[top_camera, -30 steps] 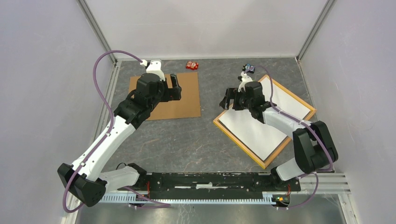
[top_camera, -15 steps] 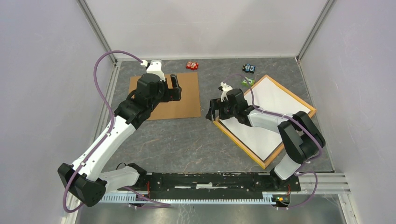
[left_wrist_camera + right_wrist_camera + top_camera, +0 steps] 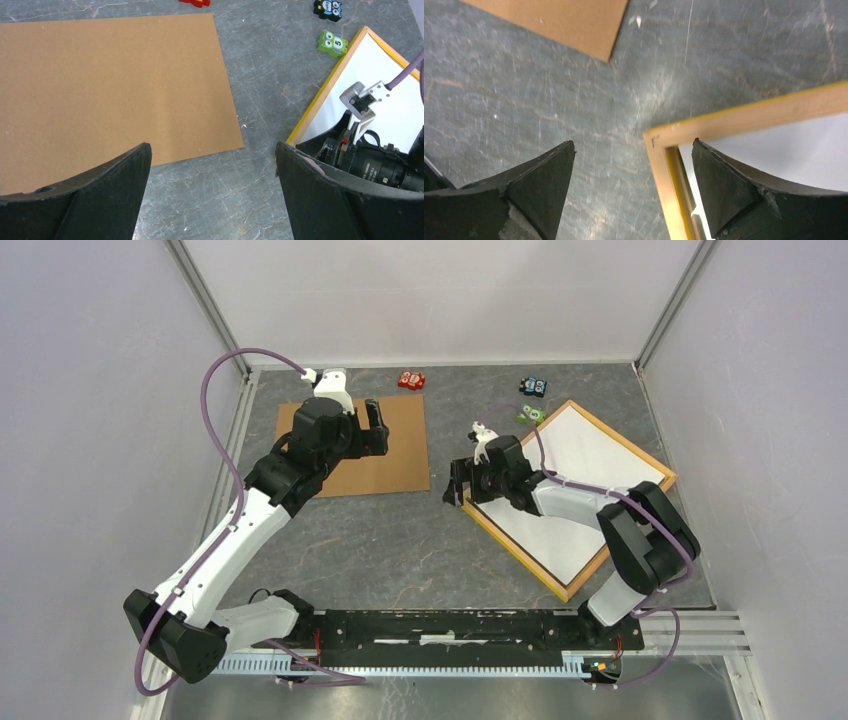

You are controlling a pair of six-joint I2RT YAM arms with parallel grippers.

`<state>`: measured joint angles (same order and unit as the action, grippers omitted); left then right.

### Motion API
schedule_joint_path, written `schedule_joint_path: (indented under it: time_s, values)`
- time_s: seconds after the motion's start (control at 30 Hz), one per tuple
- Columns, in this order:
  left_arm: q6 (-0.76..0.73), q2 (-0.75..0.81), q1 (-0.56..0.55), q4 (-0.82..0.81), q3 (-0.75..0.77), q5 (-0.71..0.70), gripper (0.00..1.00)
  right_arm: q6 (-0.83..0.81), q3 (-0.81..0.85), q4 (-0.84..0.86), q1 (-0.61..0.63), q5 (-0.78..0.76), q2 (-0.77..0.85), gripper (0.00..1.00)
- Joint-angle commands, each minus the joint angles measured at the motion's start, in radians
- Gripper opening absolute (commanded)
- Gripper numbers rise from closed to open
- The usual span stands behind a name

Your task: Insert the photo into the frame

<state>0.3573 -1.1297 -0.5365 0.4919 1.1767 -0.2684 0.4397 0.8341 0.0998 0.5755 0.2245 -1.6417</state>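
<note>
On desk (image 3: 400,540): one frame (image 3: 764,115) enclosing one photo (image 3: 610,452), white back up; one backing board (image 3: 395,455); three small tiles (image 3: 529,415); left and right jaws spread wide, gripping nothing.

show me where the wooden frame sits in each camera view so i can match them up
top external: the frame lies right of centre, turned like a diamond.
left wrist: one corner and parts of its two yellow rails show on the right side; the rest is cut off or hidden.
right wrist: one corner and its rails fill the lower right.
shared landmark: the brown board, left of the frame in all three views.
</note>
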Motion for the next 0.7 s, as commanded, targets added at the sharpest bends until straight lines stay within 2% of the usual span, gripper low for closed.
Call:
schedule_joint_path:
  time_s: [0.0, 0.27, 0.5, 0.67]
  values:
    - [-0.054, 0.008, -0.002, -0.04, -0.001, -0.001, 1.0, -0.024, -0.041, -0.145, 0.02, -0.011, 0.076, 0.93]
    - [-0.054, 0.005, -0.002, -0.038, 0.0, -0.001, 1.0, -0.043, -0.012, -0.218, 0.02, -0.128, 0.22, 0.94]
    - [-0.056, 0.008, -0.002, -0.038, 0.0, 0.006, 1.0, -0.085, -0.006, -0.236, 0.008, -0.287, 0.195, 0.97]
    - [-0.066, 0.002, -0.002, -0.044, -0.002, 0.064, 1.0, -0.099, 0.019, -0.215, -0.014, -0.259, 0.166, 0.98]
